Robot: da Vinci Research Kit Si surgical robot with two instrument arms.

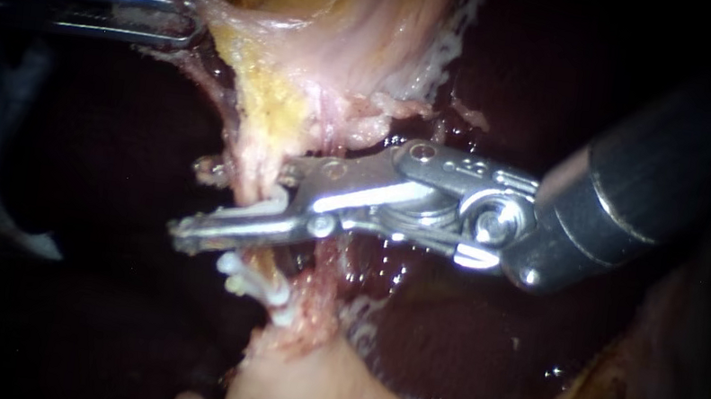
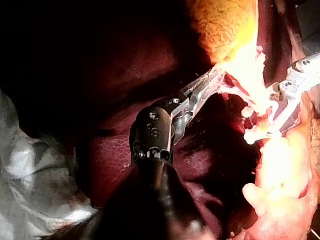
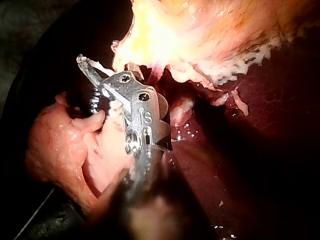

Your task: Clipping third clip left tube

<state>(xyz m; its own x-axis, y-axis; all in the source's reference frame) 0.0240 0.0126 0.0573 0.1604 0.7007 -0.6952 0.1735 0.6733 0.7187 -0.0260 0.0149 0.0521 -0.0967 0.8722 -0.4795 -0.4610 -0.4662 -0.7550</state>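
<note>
The left tube, pale pink, runs down from the yellowish gallbladder to a pale lump of tissue. My right instrument comes in from the right and its metal jaws stand open astride this tube, one in front and one behind. Just below them, white clips sit across the tube. My left instrument, at the upper left, is shut on a fold of the gallbladder's edge and holds it taut. In the left wrist view its jaws grip that same pale strand.
Dark red liver lies behind and to the right of the tube, wet and glistening. More yellowish tissue sits at the lower right. White gauze or drape shows beside the left instrument's shaft.
</note>
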